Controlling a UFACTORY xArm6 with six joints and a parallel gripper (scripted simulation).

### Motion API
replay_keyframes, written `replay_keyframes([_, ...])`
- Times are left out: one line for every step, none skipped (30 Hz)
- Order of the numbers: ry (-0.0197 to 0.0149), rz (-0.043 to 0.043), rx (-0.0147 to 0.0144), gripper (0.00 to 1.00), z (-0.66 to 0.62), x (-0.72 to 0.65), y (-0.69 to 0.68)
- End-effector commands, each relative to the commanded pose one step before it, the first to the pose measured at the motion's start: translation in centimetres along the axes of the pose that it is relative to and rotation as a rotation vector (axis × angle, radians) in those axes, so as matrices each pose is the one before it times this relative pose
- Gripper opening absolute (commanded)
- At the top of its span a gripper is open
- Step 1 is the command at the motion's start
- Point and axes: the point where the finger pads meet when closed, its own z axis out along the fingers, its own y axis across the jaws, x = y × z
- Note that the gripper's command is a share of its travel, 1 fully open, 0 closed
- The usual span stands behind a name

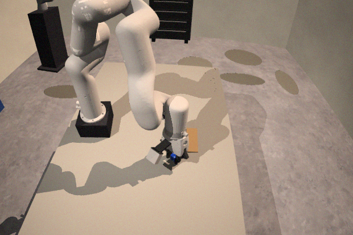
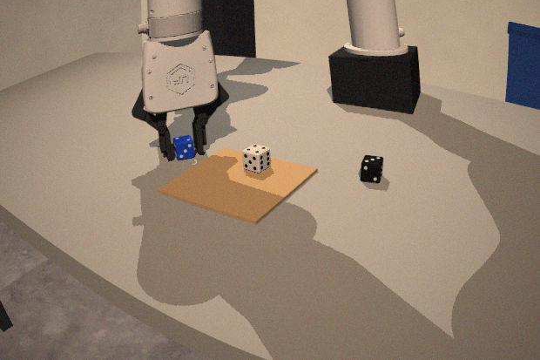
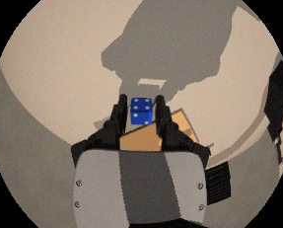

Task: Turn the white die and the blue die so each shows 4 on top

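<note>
The blue die [image 2: 184,146] lies on the table just off the far left corner of the orange mat [image 2: 238,183]. My gripper [image 2: 183,153] points straight down with one finger on each side of the blue die, fingertips near the table. It is part open, with small gaps to the die. The wrist view shows the blue die [image 3: 141,113] between my fingers, with the mat [image 3: 149,137] behind. The white die [image 2: 256,158] sits flat on the mat's far part. The black die [image 2: 372,168] lies on the table to the right of the mat. In the top view the blue die [image 1: 173,156] shows under my wrist.
The arm's black base block [image 2: 374,78] stands behind the black die. A blue box [image 2: 523,64] is at the far right edge. A black drawer cabinet [image 1: 172,4] and a black pedestal [image 1: 46,38] stand on the floor beyond the table.
</note>
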Motion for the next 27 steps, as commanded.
replay_keyframes([-0.0011, 0.00007, 0.00329, 0.42, -0.099, -0.042, -0.139])
replay_keyframes([0.0, 0.0, 0.0, 0.42, 0.0, 0.0, 0.0])
replay_keyframes([0.0, 0.0, 0.0, 0.42, 0.0, 0.0, 0.0])
replay_keyframes([0.0, 0.0, 0.0, 0.42, 0.0, 0.0, 0.0])
replay_keyframes([0.0, 0.0, 0.0, 0.42, 0.0, 0.0, 0.0])
replay_keyframes([0.0, 0.0, 0.0, 0.42, 0.0, 0.0, 0.0])
replay_keyframes([0.0, 0.0, 0.0, 0.42, 0.0, 0.0, 0.0])
replay_keyframes([0.0, 0.0, 0.0, 0.42, 0.0, 0.0, 0.0])
replay_keyframes([0.0, 0.0, 0.0, 0.42, 0.0, 0.0, 0.0])
replay_keyframes([0.0, 0.0, 0.0, 0.42, 0.0, 0.0, 0.0])
replay_keyframes([0.0, 0.0, 0.0, 0.42, 0.0, 0.0, 0.0])
replay_keyframes([0.0, 0.0, 0.0, 0.21, 0.0, 0.0, 0.0])
replay_keyframes([0.0, 0.0, 0.0, 0.21, 0.0, 0.0, 0.0])
replay_keyframes([0.0, 0.0, 0.0, 0.21, 0.0, 0.0, 0.0])
replay_keyframes([0.0, 0.0, 0.0, 0.21, 0.0, 0.0, 0.0])
replay_keyframes([0.0, 0.0, 0.0, 0.21, 0.0, 0.0, 0.0])
replay_keyframes([0.0, 0.0, 0.0, 0.21, 0.0, 0.0, 0.0])
replay_keyframes([0.0, 0.0, 0.0, 0.21, 0.0, 0.0, 0.0])
replay_keyframes([0.0, 0.0, 0.0, 0.21, 0.0, 0.0, 0.0])
replay_keyframes([0.0, 0.0, 0.0, 0.21, 0.0, 0.0, 0.0])
replay_keyframes([0.0, 0.0, 0.0, 0.21, 0.0, 0.0, 0.0])
replay_keyframes([0.0, 0.0, 0.0, 0.21, 0.0, 0.0, 0.0])
replay_keyframes([0.0, 0.0, 0.0, 0.21, 0.0, 0.0, 0.0])
replay_keyframes([0.0, 0.0, 0.0, 0.21, 0.0, 0.0, 0.0])
replay_keyframes([0.0, 0.0, 0.0, 0.21, 0.0, 0.0, 0.0])
replay_keyframes([0.0, 0.0, 0.0, 0.21, 0.0, 0.0, 0.0])
replay_keyframes([0.0, 0.0, 0.0, 0.21, 0.0, 0.0, 0.0])
